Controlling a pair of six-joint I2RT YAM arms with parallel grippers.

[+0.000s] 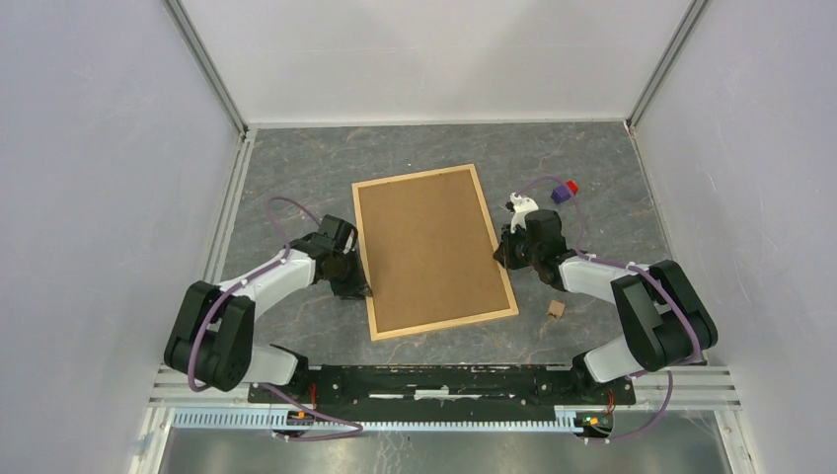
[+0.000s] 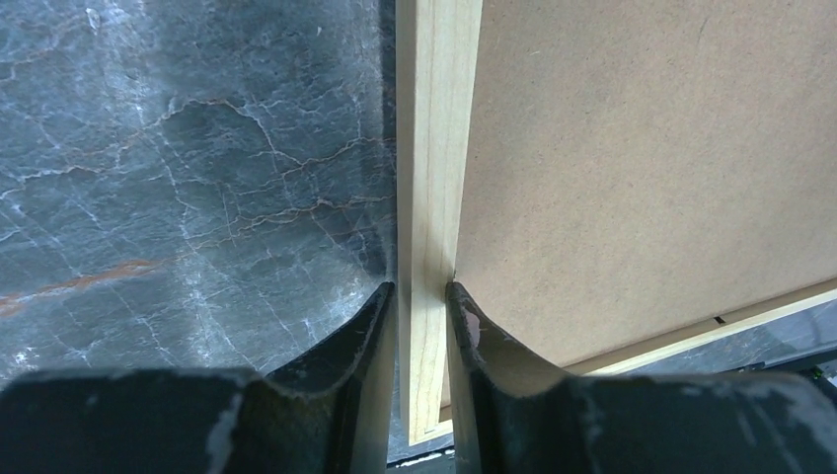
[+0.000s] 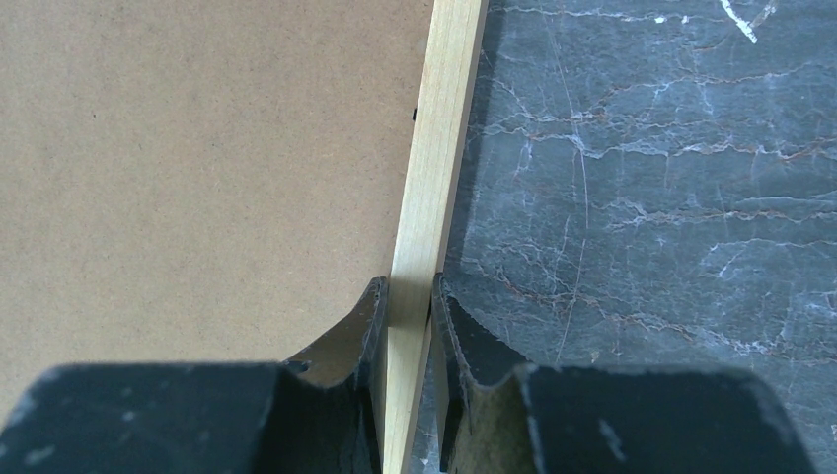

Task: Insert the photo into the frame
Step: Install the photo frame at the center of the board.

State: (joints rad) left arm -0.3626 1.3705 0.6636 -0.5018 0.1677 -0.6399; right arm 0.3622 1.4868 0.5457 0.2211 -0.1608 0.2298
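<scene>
The frame [image 1: 431, 251] lies back side up on the dark marbled table, its brown fibreboard panel ringed by thin light wood strips. My left gripper [image 1: 361, 289] is closing on the frame's left strip [image 2: 431, 197] near the near-left corner, one finger on each side. My right gripper [image 1: 501, 255] is shut on the frame's right strip [image 3: 434, 178] about midway along it. The fibreboard panel fills much of both wrist views [image 2: 651, 168] [image 3: 197, 168]. The photo is hidden or out of view.
A small purple and red block [image 1: 565, 191] lies on the table beyond the right gripper. A small wooden block [image 1: 557, 309] lies near the frame's near-right corner. White walls enclose the table on three sides.
</scene>
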